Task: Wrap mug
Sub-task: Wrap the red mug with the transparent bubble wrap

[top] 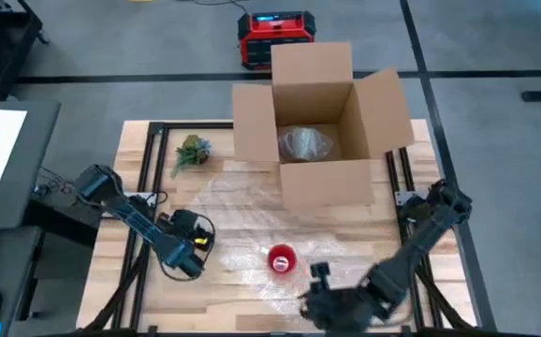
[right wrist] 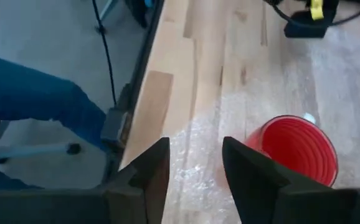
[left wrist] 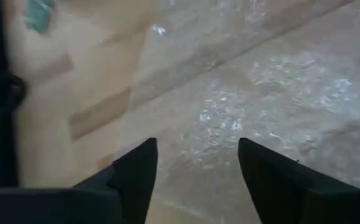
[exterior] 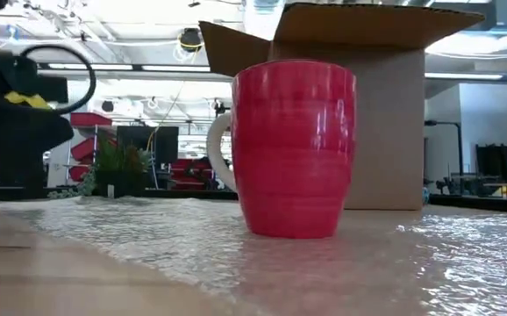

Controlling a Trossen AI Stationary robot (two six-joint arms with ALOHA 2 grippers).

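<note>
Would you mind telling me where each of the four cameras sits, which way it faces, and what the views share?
High view: above the table, looking straight down; both arms, left end effector, right end effector, red mug, cardboard box.
Low view: table height, looking level across the bubble wrap at the mug and box.
Left wrist view: looks down past open fingers onto bubble wrap.
Right wrist view: past open fingers over the table edge at the mug.
Shared: high, low and right wrist views show the mug.

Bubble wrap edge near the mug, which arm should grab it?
Probably right: its hand is open over the wrap's edge beside the mug. The left hand sits farther away.
</note>
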